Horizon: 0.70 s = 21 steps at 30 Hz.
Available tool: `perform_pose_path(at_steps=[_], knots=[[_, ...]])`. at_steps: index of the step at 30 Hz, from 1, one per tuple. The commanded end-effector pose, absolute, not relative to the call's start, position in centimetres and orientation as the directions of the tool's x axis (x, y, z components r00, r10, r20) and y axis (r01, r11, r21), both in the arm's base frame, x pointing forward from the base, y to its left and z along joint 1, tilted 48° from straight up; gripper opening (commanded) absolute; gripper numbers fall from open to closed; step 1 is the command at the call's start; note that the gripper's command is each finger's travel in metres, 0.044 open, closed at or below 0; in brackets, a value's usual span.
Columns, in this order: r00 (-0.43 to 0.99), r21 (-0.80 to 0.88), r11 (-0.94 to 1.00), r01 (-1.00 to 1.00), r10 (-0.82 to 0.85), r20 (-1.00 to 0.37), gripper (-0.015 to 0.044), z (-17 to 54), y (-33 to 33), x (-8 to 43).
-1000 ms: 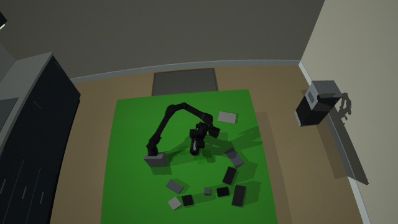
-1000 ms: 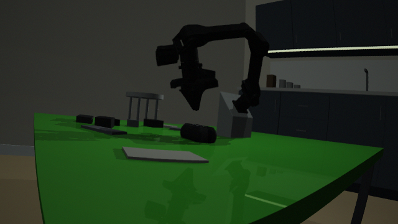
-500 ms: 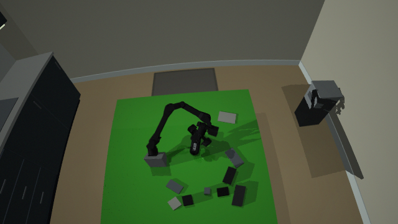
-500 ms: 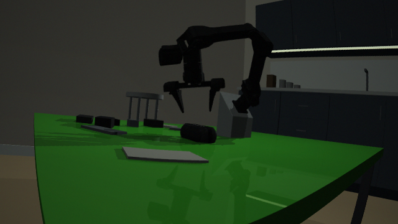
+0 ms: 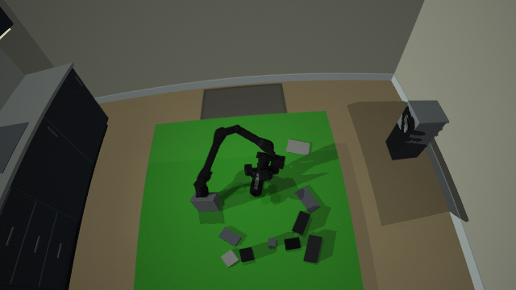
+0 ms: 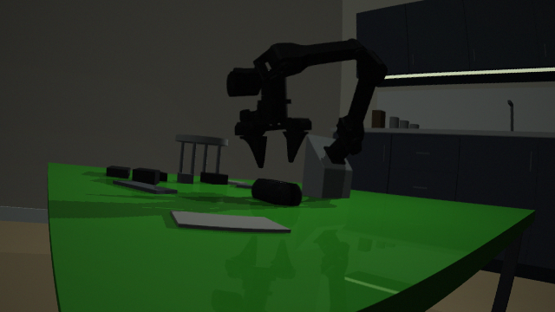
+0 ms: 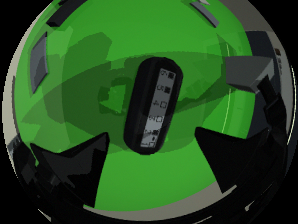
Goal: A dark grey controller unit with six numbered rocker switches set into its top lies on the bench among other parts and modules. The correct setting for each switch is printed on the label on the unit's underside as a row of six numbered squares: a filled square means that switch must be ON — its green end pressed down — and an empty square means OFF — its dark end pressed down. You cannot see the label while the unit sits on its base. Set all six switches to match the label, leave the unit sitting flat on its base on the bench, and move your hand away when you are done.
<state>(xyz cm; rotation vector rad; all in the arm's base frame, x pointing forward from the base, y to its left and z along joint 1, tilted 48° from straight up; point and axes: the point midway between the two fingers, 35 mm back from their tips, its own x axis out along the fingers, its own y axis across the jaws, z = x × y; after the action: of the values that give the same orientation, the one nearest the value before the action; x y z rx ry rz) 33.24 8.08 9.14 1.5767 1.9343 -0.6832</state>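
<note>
The dark grey controller unit (image 5: 252, 189) (image 6: 275, 191) (image 7: 134, 105) lies on the green bench with its underside label (image 7: 154, 111) facing up. The rocker switches are hidden underneath. In the wrist view the label's squares read: 1 empty, 2 filled, 3 empty, 4 empty, 5 filled, 6 filled; square 1 is small and less clear. My gripper (image 6: 276, 164) (image 7: 153, 135) is open and empty, pointing down above the unit without touching it. In the wrist view its fingers stand on either side of the unit's lower end, and the unit is slightly slanted between them.
A pale flat plate (image 5: 298, 147) (image 6: 230, 221) lies beyond the unit. A grey module (image 5: 307, 199) and dark blocks (image 5: 301, 222) (image 5: 313, 249) lie to the right in the top view. Several smaller parts lie near the front there. The arm's grey base (image 5: 206, 202) (image 6: 325, 182) stands left of the unit.
</note>
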Motion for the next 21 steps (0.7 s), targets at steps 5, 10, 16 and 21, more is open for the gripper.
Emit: perform_pose_path(at_steps=[5,10,16,21], knots=[[-0.102,0.466,0.552,0.691,0.714,-0.693,0.044,10.2,8.8,33.0],[-0.08,0.631,0.655,0.415,0.718,-0.692,0.044,10.5,9.2,32.9],[-0.054,0.723,0.691,0.023,0.723,-0.689,0.044,10.8,9.6,32.7],[-0.032,0.699,0.644,-0.311,0.728,-0.685,0.044,11.0,9.9,32.6]])
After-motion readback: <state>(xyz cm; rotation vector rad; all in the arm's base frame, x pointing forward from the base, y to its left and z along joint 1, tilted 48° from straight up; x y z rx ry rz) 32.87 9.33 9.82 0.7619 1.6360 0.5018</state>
